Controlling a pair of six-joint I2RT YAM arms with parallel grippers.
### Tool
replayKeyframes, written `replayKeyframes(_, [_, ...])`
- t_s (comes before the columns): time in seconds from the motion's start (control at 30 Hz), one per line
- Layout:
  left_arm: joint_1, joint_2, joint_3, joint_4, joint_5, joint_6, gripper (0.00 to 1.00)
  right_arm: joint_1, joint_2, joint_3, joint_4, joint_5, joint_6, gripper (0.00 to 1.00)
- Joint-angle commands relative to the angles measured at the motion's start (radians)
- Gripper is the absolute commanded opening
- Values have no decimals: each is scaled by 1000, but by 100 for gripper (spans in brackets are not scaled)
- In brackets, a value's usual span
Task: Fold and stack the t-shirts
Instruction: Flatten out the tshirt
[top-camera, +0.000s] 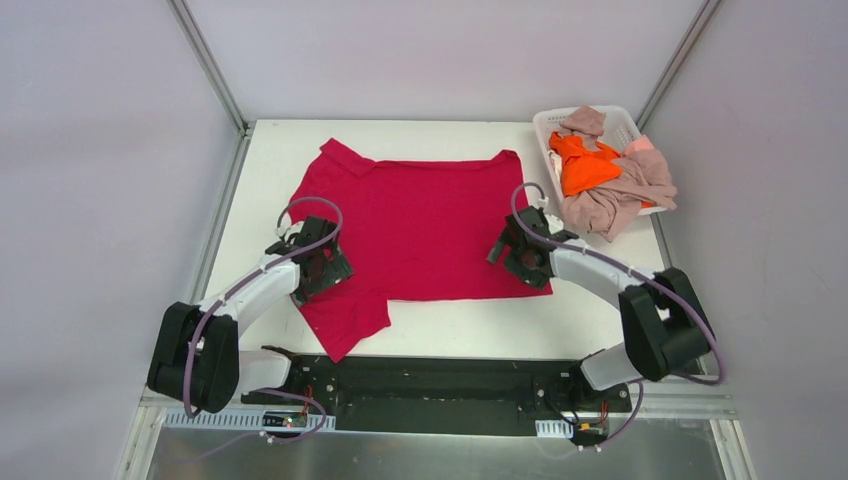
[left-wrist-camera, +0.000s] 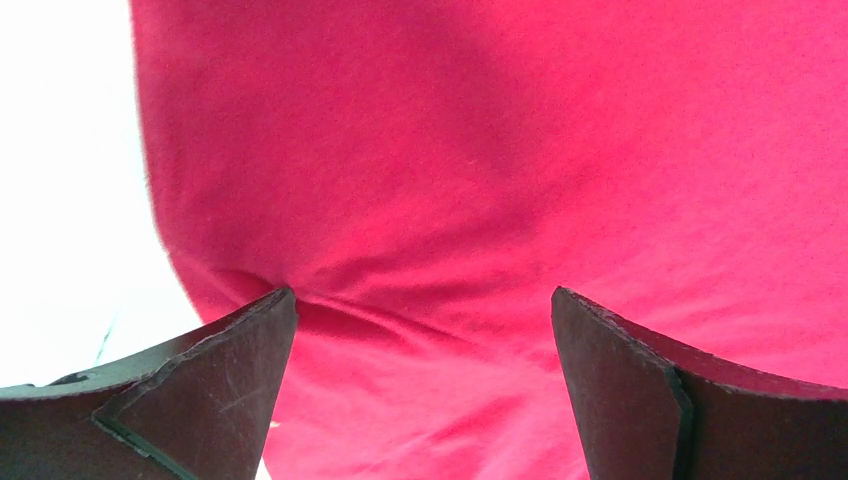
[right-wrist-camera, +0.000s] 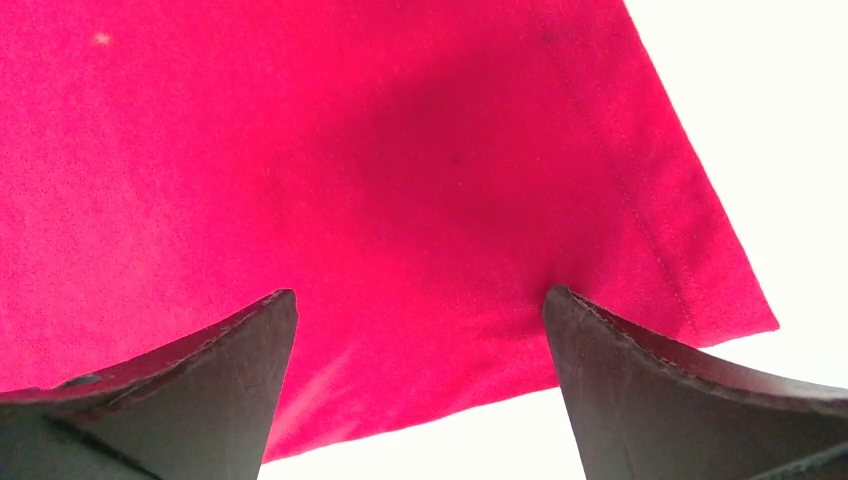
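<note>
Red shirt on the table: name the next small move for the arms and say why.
Probably shift the left gripper toward the near sleeve and pinch it, to fold it inward. The red shirt lies spread flat, the left and the right gripper stand open over it holding nothing, and that sleeve juts out past the hem.

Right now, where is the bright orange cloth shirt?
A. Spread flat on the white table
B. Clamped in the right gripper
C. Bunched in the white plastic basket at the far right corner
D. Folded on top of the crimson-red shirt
C: the bright orange cloth shirt lies bunched in the white plastic basket among the dusty pink-beige shirts, while only the crimson-red shirt is spread on the table.
</note>
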Motion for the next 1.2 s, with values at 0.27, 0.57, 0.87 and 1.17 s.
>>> replayKeyframes(0.27, [8, -212, 23, -227, -49, -76, 99, 95, -380, -181, -230, -19, 111, 99])
replayKeyframes(0.57, [10, 27, 446, -161, -38, 42, 99, 86, -307, 98, -125, 171, -8, 99])
replayKeyframes(0.87, [110, 683, 1016, -39, 255, 57, 99, 46, -15, 161, 189, -71, -65, 99])
replayKeyframes(1.17, [121, 1004, 1284, 14, 248, 21, 99, 115, 246, 289, 401, -292, -130, 99])
